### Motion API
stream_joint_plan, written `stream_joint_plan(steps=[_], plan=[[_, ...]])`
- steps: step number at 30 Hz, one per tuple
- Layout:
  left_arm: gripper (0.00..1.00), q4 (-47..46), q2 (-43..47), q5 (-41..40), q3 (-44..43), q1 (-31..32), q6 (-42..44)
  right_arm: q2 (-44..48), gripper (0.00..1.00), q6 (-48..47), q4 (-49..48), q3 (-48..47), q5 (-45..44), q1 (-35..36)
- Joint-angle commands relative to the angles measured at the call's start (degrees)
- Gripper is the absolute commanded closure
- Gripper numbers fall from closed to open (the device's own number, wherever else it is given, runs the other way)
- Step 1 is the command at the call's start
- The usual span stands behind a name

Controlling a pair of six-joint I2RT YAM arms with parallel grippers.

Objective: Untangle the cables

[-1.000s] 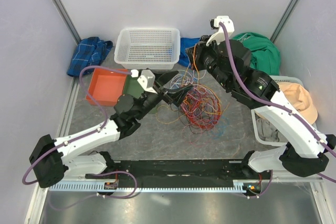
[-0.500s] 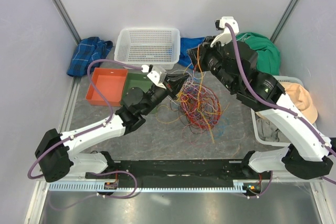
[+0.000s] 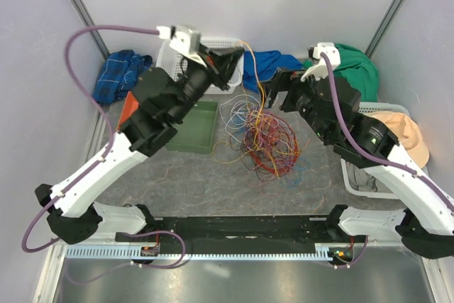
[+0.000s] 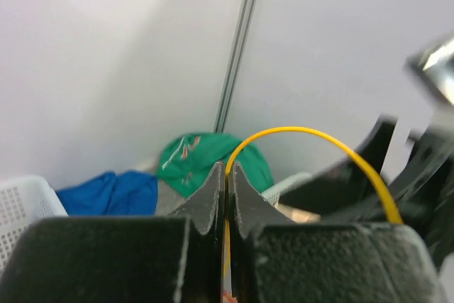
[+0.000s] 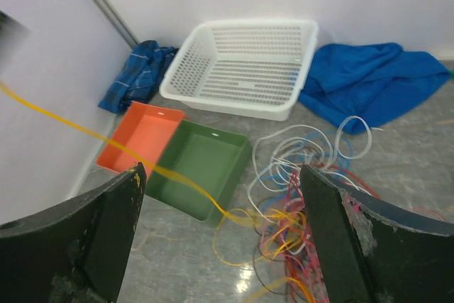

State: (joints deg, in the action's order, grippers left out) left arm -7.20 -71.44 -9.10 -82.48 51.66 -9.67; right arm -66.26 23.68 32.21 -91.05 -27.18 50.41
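The cables (image 3: pixel 266 136) lie in a red, orange, yellow, white and blue tangle in the middle of the table, also seen in the right wrist view as the tangle (image 5: pixel 319 211). My left gripper (image 3: pixel 237 54) is raised high over the white basket. It is shut on one yellow cable (image 4: pixel 298 131), which arcs out from between the closed fingertips of the gripper (image 4: pixel 227 174). That yellow cable (image 3: pixel 257 86) runs in a slack curve down into the tangle. My right gripper (image 3: pixel 284 89) hovers just right of the line, open, and the gripper (image 5: pixel 223 196) holds nothing.
A white basket (image 3: pixel 206 69) stands at the back, partly behind my left arm. A green bin (image 3: pixel 198 129) and an orange bin (image 5: pixel 142 136) sit left of the tangle. Plaid cloth (image 3: pixel 120 72), blue cloth (image 3: pixel 273 62) and green cloth (image 3: pixel 355 65) lie along the back. A tan hat (image 3: pixel 401 140) rests at right.
My left gripper shut on a yellow cable in the tangle and rose up and back with it, the cable still slack. My right gripper opened and drew back to the right.
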Motion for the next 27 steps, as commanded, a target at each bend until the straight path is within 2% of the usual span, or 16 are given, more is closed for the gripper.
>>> stream_joint_plan(steps=[1, 6, 13, 16, 20, 23, 27], plan=[[0.98, 15.5, -2.3, -2.8, -13.0, -0.6, -4.0, 5.7, 0.02, 0.6, -0.7, 5.5, -7.1, -0.1], [0.98, 17.5, -4.2, -3.9, -23.2, -0.6, -3.0, 13.2, 0.02, 2.9, -4.0, 16.6, -10.2, -0.1], [0.98, 19.7, -8.5, -5.9, -36.3, -0.6, 1.4, 18.6, 0.02, 6.9, -7.0, 29.0, -8.2, -0.1], [0.98, 24.4, -12.0, -8.6, -44.6, -0.7, 3.0, 19.5, 0.02, 8.7, -7.1, 32.3, -7.3, -0.1], [0.98, 32.0, -15.0, -12.1, -47.5, -1.6, 1.9, 20.5, 0.02, 9.5, -7.4, 34.7, -6.8, -0.1], [0.98, 36.2, -16.8, -12.4, -48.8, -5.0, -3.0, 21.3, 0.02, 9.6, -7.4, 35.9, -6.5, -0.1], [0.98, 43.1, -18.7, -6.7, -49.6, -14.5, -11.1, 22.2, 0.02, 10.0, -7.4, 38.0, -6.0, -0.1]])
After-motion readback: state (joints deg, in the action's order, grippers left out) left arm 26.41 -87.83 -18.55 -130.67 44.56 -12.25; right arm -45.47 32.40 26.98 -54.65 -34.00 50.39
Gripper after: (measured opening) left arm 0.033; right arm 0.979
